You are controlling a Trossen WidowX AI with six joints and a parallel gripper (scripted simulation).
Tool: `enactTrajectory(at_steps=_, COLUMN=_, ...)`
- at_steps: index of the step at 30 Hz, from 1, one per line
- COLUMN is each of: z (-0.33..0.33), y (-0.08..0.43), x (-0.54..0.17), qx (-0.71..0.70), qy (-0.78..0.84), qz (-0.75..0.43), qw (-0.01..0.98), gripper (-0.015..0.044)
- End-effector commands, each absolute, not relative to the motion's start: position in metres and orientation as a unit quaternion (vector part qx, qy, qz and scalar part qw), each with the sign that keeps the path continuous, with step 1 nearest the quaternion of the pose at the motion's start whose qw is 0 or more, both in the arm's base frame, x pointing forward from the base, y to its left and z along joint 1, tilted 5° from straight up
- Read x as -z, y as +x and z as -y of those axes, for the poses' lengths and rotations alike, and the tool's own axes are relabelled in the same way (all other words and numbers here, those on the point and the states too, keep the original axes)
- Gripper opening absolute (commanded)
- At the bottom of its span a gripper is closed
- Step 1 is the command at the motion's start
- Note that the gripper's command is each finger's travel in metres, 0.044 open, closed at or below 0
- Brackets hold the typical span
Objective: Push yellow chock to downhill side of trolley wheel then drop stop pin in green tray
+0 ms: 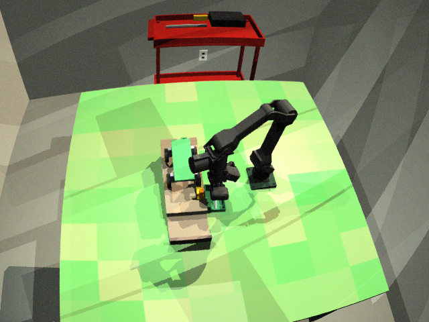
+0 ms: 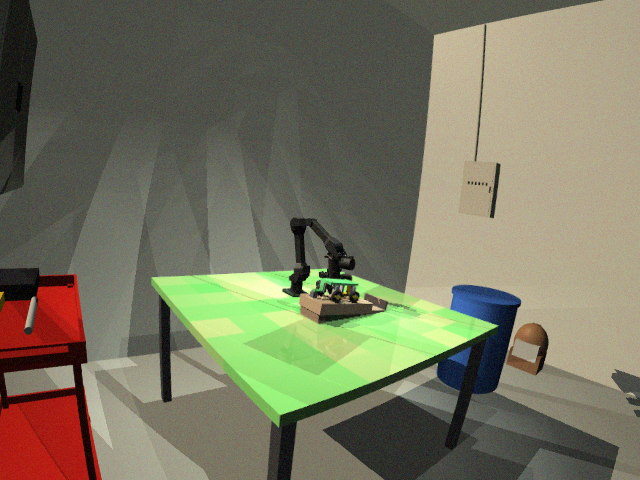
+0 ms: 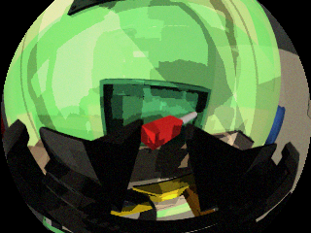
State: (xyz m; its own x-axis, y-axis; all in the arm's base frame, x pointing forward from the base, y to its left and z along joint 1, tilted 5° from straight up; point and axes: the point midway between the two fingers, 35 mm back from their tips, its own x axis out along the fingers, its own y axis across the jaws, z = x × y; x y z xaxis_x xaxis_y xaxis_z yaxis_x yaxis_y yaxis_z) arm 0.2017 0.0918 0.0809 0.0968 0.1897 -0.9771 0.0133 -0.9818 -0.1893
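The gripper [image 1: 218,193] [image 3: 164,127] is open and points down beside the ramp [image 1: 188,227] [image 2: 345,308], over the green tray [image 1: 218,210] [image 3: 155,83]. The stop pin [image 3: 160,132] shows its red head in the gap between the parted fingertips. It lies slanted, with its grey shaft over the tray's right part in the wrist view; whether it touches a finger or the tray floor is unclear. The trolley [image 1: 181,159] [image 2: 337,284] stands on the ramp. The yellow chock [image 1: 198,192] [image 3: 167,195], with its orange handle, sits at the trolley's lower right wheel in the top view; exact contact is unclear.
The arm's base [image 1: 261,180] [image 2: 293,291] stands right of the tray in the top view. The forearm passes above the trolley's right side. A red cart [image 1: 208,41] [image 2: 41,351] is beyond the table. A blue bin [image 2: 478,335] stands on the floor.
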Motion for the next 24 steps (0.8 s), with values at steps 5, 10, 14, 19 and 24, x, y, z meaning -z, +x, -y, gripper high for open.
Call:
enactTrajectory(at_steps=5, z=-0.088, y=0.202, x=-0.078, qx=-0.668, qy=-0.738, qz=0.070, qw=0.067, gripper=0.0190)
enactTrajectory(at_steps=10, z=-0.086, y=0.202, x=-0.076, qx=-0.668, qy=-0.738, qz=0.070, qw=0.067, gripper=0.0190)
enactTrajectory(at_steps=14, z=-0.084, y=0.202, x=-0.074, qx=-0.668, qy=-0.738, qz=0.070, qw=0.067, gripper=0.0190)
enactTrajectory(at_steps=19, z=-0.081, y=0.202, x=-0.072, qx=-0.668, qy=-0.738, qz=0.070, qw=0.067, gripper=0.0190)
enactTrajectory(at_steps=24, z=-0.079, y=0.202, x=-0.069, qx=-0.668, qy=-0.738, qz=0.070, qw=0.066, gripper=0.0190)
